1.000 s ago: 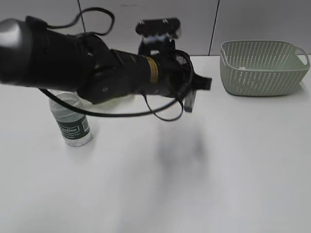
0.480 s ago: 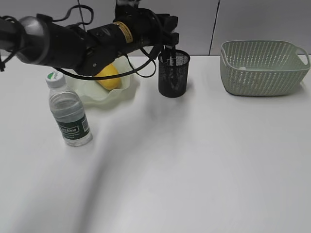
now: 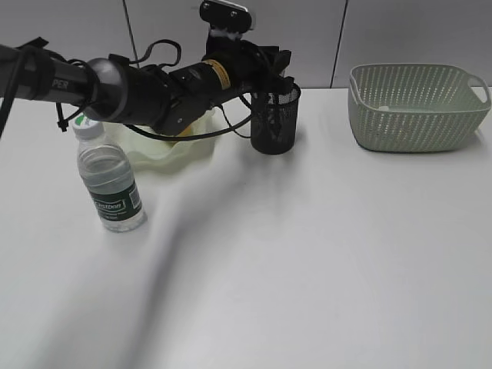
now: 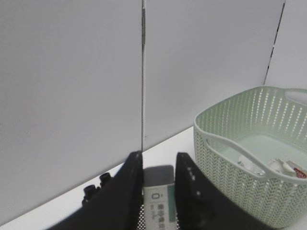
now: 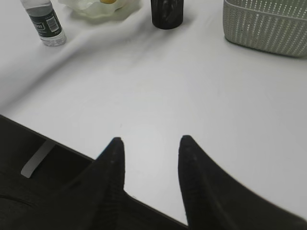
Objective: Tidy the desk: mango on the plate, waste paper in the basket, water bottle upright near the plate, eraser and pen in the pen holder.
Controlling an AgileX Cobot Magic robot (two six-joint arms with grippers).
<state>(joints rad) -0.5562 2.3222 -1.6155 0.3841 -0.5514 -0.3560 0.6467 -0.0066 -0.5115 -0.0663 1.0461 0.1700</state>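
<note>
left gripper [image 4: 159, 189], jaws clamped on the eraser [image 4: 159, 190], hovers at the pen holder [image 3: 274, 119] rim on the white worktop [image 3: 307, 254]; right gripper [image 5: 149, 160] idles with jaws apart. a release off-centre could bounce the eraser off the mesh rim or tip the cup.

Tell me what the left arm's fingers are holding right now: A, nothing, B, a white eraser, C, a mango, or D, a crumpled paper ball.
B: in the left wrist view the left gripper pinches a white eraser above the pen holder.
</note>
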